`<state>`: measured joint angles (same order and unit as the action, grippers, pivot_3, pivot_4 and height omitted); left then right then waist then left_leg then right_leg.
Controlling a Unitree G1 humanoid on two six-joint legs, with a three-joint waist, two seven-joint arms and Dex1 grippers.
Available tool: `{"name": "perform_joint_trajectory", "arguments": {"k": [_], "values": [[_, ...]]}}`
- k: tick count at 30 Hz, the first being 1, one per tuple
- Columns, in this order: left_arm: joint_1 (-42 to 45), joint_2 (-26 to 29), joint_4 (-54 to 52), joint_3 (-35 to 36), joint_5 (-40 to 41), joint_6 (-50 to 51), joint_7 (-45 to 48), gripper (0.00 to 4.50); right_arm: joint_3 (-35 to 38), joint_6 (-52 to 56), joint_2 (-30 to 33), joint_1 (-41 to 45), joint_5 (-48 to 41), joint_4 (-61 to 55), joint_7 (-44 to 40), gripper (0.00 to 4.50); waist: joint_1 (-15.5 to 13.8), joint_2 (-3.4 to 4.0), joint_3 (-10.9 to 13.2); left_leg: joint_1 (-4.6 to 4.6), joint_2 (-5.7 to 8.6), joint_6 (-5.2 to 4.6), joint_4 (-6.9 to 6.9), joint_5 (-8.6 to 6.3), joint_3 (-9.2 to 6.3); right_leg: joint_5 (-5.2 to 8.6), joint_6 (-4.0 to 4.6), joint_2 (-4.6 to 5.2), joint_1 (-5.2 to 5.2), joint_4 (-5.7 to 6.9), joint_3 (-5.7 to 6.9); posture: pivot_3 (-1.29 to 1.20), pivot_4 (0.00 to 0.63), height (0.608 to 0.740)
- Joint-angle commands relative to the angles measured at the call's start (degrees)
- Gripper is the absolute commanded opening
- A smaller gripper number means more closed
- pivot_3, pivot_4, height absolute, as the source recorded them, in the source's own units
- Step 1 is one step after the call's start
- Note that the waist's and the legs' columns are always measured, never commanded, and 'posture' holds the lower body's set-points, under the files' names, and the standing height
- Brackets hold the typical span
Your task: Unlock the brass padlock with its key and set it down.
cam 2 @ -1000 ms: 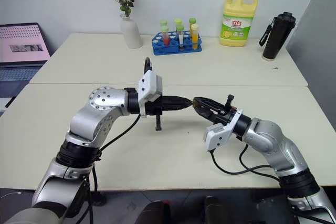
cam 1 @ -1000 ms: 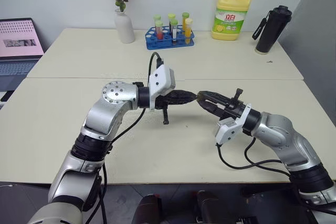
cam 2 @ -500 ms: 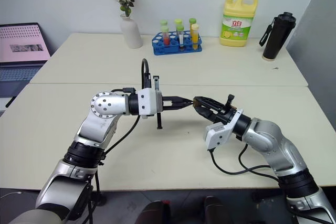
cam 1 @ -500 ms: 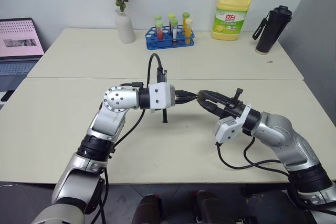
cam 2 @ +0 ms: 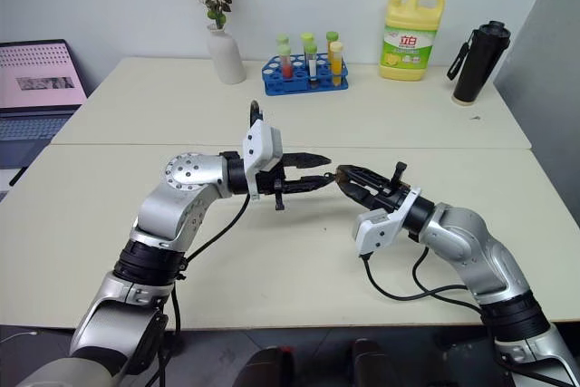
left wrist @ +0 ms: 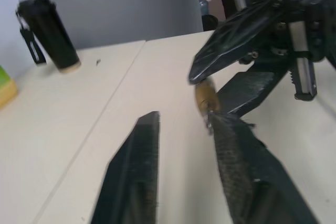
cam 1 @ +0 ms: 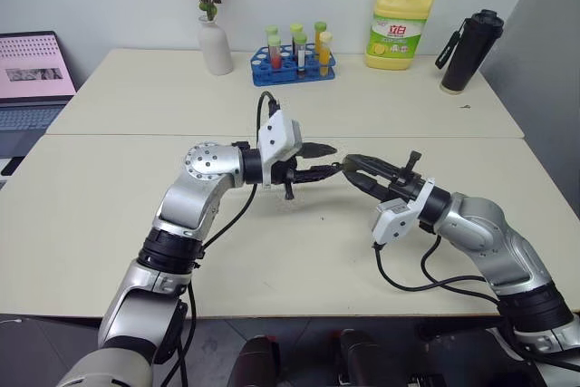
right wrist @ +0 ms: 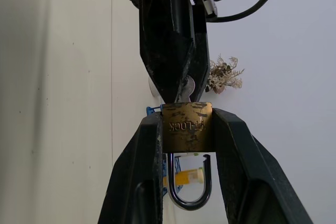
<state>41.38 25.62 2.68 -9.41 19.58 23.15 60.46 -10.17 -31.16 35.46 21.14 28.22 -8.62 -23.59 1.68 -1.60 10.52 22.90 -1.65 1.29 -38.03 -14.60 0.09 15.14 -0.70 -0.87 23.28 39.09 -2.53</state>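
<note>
above the near table [cam 1: 109,224], right gripper [right wrist: 185,129] clamped on the brass padlock [right wrist: 186,126], shackle hanging back between its fingers. left gripper [cam 1: 322,159] facing it tip to tip, fingers spread, the key [right wrist: 185,88] seated in the lock. farther back, test-tube rack [cam 1: 294,62], vase [cam 1: 216,46], detergent bottle [cam 1: 400,24].

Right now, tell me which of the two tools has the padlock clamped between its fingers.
The right tool: the brass padlock sits squeezed between its two fingers, shackle hanging toward the wrist. The left tool stands open, one finger beside the lock.
</note>
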Motion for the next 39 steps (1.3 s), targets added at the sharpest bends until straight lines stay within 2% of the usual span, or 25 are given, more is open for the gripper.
{"name": "perform_joint_trajectory", "arguments": {"k": [1,4,8,21,24,34,39], "values": [[0.8,3.5,-7.5,2.5,8.5,15.3,1.5,3.10,0.8,-1.1,-0.2,0.9,-1.4,-2.5,0.7,0.94,0.2,0.00,0.0,0.00,-0.01,0.00,0.01,0.00,0.00,0.00,0.00,-0.01,0.00,0.00,-0.01,0.00,0.150,0.740],[0.6,3.8,-10.8,3.2,12.3,21.0,0.4,3.95,0.8,-1.1,-0.3,0.8,-1.5,-2.7,0.5,0.94,0.1,0.00,0.0,0.00,-0.03,0.00,0.01,0.00,-0.05,0.01,-0.01,0.01,0.00,0.00,-0.01,0.00,0.150,0.740],[1.2,1.4,-12.7,4.7,15.0,25.8,-4.3,3.98,0.4,-1.4,-0.4,1.0,-1.7,-2.7,0.2,0.94,-0.2,0.00,0.0,0.01,0.00,0.01,-0.06,0.00,-0.06,0.01,-0.02,0.05,-0.04,0.00,-0.01,0.00,0.150,0.740],[2.2,-0.8,-11.3,1.6,11.9,23.2,-7.7,3.98,0.0,-1.5,-0.6,1.1,-1.8,-3.1,-0.2,0.94,-0.1,0.00,0.0,-0.02,0.00,0.02,-0.05,0.01,-0.04,-0.03,0.05,0.04,-0.04,0.00,-0.03,0.00,0.150,0.740],[2.6,-1.5,-10.2,1.4,11.2,22.5,-8.0,3.46,-0.1,-1.5,-0.7,1.0,-1.8,-3.2,-0.3,0.94,-0.1,0.00,0.0,-0.02,0.01,0.02,-0.05,0.01,-0.03,-0.03,0.05,0.04,-0.04,0.00,-0.04,0.00,0.150,0.740],[1.9,-0.9,-10.2,0.2,10.3,21.4,-6.8,0.27,-0.1,-1.5,-0.7,0.9,-1.7,-3.4,-0.3,0.94,-0.1,0.00,0.0,-0.02,0.01,0.02,-0.05,0.01,-0.03,-0.03,0.05,0.04,-0.04,0.00,-0.04,0.00,0.150,0.740],[1.8,-0.8,-10.1,0.1,10.1,21.3,-6.7,0.17,-0.7,-0.8,-0.7,0.6,-3.6,-3.5,-2.0,0.94,-0.1,0.00,0.0,-0.02,0.01,0.02,-0.05,0.01,-0.03,-0.02,0.04,0.04,-0.04,0.00,-0.04,0.00,0.150,0.740]]}}
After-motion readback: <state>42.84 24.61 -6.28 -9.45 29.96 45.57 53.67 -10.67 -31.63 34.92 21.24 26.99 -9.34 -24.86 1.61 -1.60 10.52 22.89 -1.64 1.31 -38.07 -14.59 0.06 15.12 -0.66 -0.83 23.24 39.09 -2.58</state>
